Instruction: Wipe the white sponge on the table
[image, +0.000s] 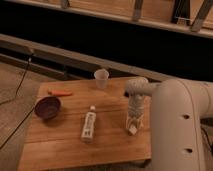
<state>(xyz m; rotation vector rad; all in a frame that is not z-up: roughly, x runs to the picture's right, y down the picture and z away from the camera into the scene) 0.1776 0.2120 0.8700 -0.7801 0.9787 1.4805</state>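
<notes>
- The square light-brown wooden plank table stood on a dull grey-brown floor, before a long grey ledge.
- Behind the ledge ran a dark, unlit band of wall; above it was pale wooden panelling with slanted supports.
- A thin black cable trailed over the floor at the table's left side.
- The bulky white robot arm filled the right of the view and reached over the table's right half.
- The gripper pointed straight down near the right edge, its tip at the tabletop.
- Its fingers appeared closed about the small off-white sponge, which was down at the wood surface.
- A long white labelled bottle lay flat near the table's middle, well apart from the gripper.
- A translucent white cup stood upright at the far edge.
- A round dark-purple bowl sat at the left side, with a slim orange object lying just behind it.
</notes>
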